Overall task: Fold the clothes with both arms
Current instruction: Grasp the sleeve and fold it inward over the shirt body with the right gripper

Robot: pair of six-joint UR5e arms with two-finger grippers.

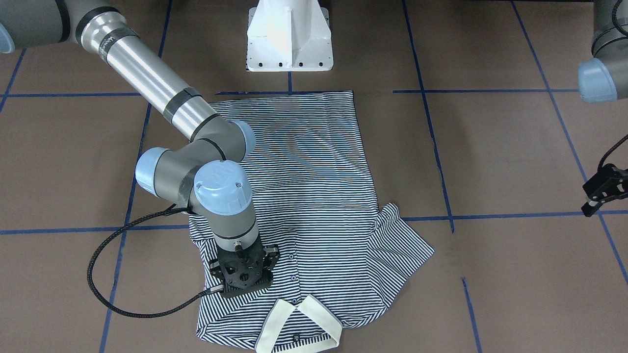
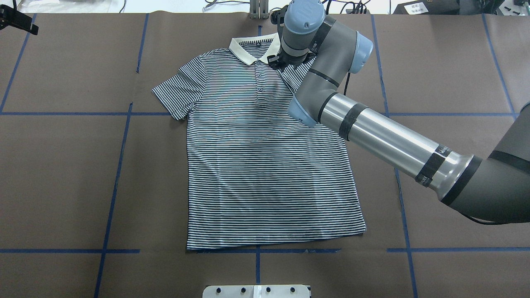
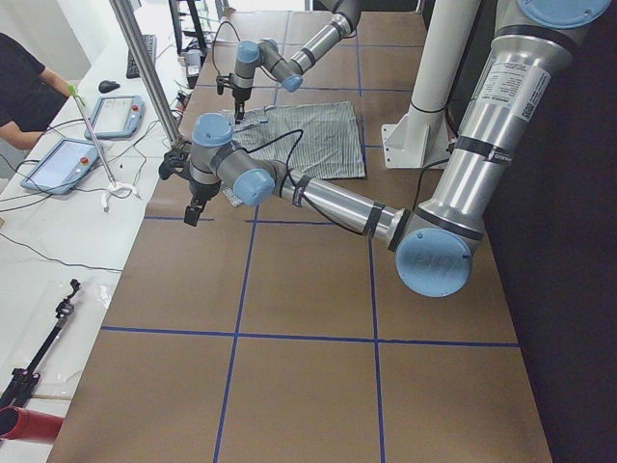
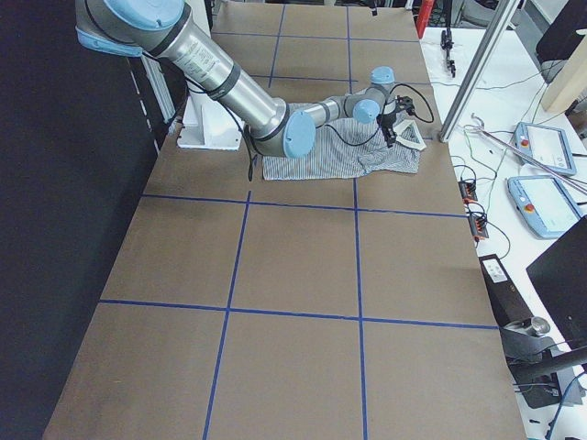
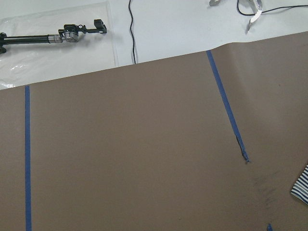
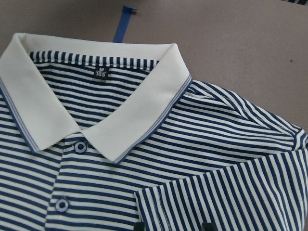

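Note:
The striped polo shirt (image 1: 314,186) (image 2: 256,165) lies flat and face up, with its cream collar (image 6: 139,120) at the far end from the robot. One sleeve, on the right arm's side, is folded inward over the chest (image 6: 231,192). The other sleeve (image 2: 178,91) is spread out. My right gripper (image 1: 244,287) (image 6: 173,226) hovers low over the folded sleeve beside the collar. Its fingertips (image 6: 139,226) are apart, with flat fabric between them. My left gripper (image 1: 601,198) (image 2: 18,22) hangs open over bare table, well away from the shirt; only a sleeve tip (image 5: 301,187) shows in its wrist view.
The white pedestal base (image 1: 289,37) stands at the shirt's hem end. Blue tape lines (image 2: 116,178) grid the brown table. A white bench with tablets (image 3: 67,164), cables and a seated person (image 3: 24,92) runs along the far edge.

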